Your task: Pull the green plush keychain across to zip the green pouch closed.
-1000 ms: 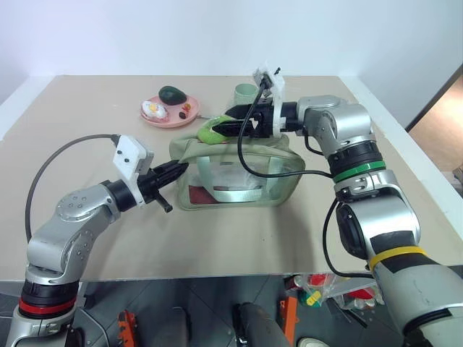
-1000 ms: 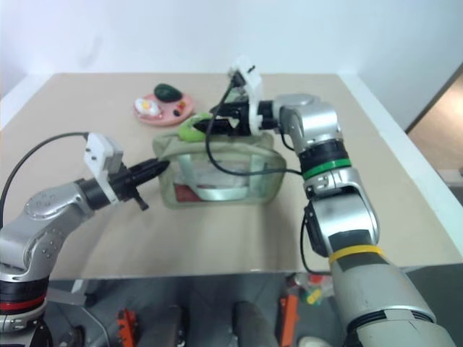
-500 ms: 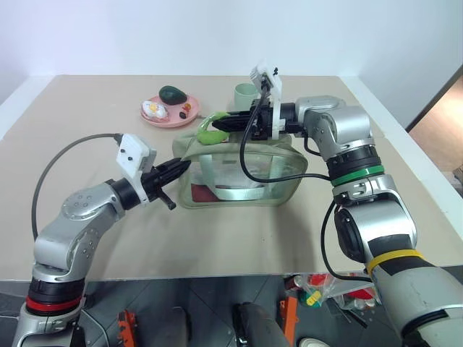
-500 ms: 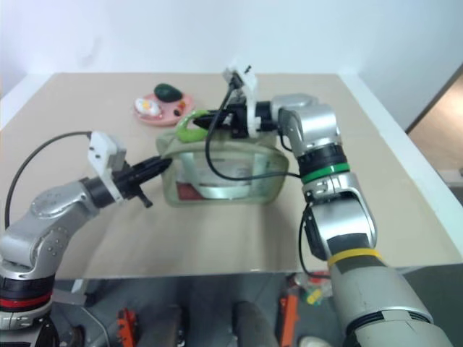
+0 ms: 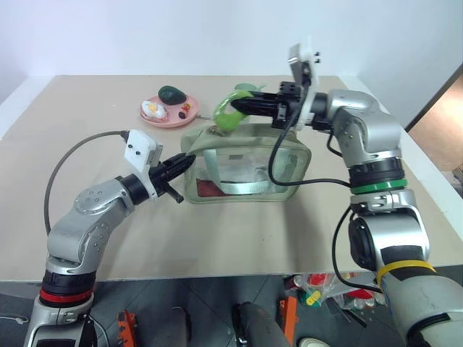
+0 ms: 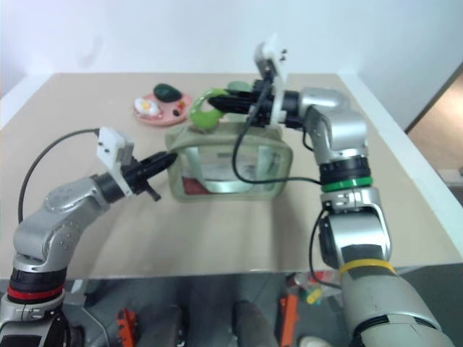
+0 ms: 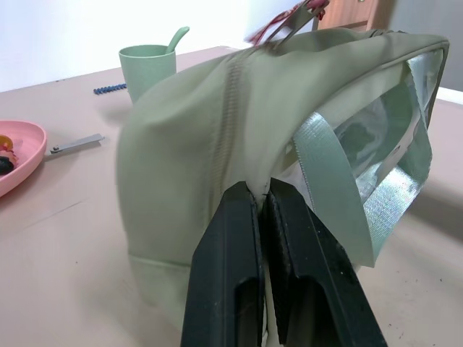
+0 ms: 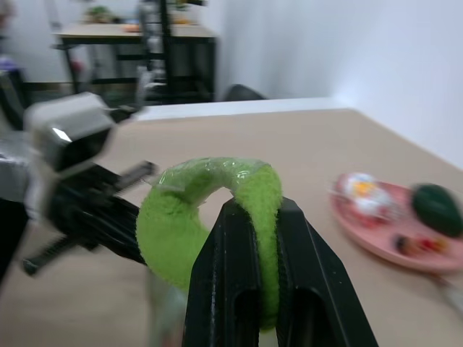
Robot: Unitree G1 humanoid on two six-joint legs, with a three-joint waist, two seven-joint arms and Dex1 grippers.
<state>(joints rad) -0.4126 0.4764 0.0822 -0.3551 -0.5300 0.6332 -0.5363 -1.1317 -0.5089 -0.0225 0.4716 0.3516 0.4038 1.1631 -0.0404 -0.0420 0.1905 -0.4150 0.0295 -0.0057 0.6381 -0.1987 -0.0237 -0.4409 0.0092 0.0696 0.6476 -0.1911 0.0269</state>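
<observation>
On the table: green pouch (image 5: 246,163), long axis left to right.
Left gripper (image 5: 182,165): pinching the pouch's left end.
Right gripper (image 5: 242,107): clenched on green plush keychain (image 5: 230,116), above the pouch's top.

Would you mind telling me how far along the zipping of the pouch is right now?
Done: both grips are set. The left gripper is shut on the pouch at its end, bracing it, and the right gripper is shut on the keychain, lifted above the pouch top. In hand: the pull. Left: how far the zipper has closed cannot be made out, so the pull across is probably still to finish.
</observation>
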